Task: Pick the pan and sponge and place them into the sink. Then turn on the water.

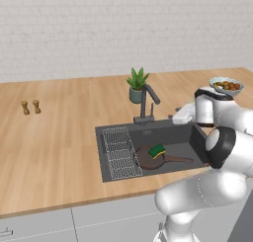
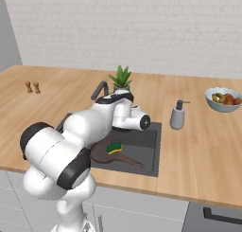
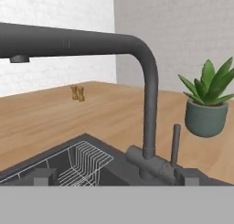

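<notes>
Looking along the hand view, you saw only the two dark fingertips [image 3: 43, 176] of the gripper [image 3: 114, 178], cut off at the bottom edge; they stood well apart and held nothing. The faucet [image 3: 148, 104] rose just ahead of them, its spout running off the left edge, with its upright lever [image 3: 175, 143] beside the stem. The pan [image 1: 153, 158] lay on the floor of the sink [image 1: 111, 130], beside the wire rack [image 1: 120, 152], and the sponge [image 1: 157, 150] rested on the pan. In the right base view your arm hid most of the sink and part of the pan [image 2: 105, 154]. No water could be made out under the spout. The potted plant [image 1: 137, 85], the soap dispenser [image 2: 177, 115], the fruit bowl [image 2: 223, 99] and the two small shakers [image 1: 30, 107] stood on the wooden counter [image 1: 49, 137]. No legible writing appeared on any item.
</notes>
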Available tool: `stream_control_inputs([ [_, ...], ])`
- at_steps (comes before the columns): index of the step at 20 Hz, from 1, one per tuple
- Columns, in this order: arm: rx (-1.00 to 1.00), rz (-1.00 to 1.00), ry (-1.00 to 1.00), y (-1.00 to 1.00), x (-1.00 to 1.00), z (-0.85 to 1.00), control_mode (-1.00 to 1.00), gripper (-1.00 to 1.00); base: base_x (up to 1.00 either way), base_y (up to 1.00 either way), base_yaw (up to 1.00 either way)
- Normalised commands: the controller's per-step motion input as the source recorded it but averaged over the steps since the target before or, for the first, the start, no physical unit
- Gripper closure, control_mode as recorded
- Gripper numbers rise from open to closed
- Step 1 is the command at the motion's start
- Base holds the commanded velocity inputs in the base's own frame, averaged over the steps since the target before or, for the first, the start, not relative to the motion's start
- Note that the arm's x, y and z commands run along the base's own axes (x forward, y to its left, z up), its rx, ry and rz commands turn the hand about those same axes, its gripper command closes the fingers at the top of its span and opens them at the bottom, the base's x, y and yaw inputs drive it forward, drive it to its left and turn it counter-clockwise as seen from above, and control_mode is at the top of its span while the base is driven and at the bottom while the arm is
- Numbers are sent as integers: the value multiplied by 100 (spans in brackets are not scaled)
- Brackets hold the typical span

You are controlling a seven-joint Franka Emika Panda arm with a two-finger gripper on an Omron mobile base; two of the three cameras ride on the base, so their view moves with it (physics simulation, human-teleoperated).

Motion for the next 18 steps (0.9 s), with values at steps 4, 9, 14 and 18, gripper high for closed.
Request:
stream_control_inputs([
  [4,17,0,1,1,33,-24,-100,-100,0,0,0],
  [9,10,0,0,13,29,-23,-100,-100,0,0,0],
  [14,1,0,0,22,39,-22,-100,-100,0,0,0],
  [18,0,0,0,12,55,-14,-100,-100,0,0,0],
])
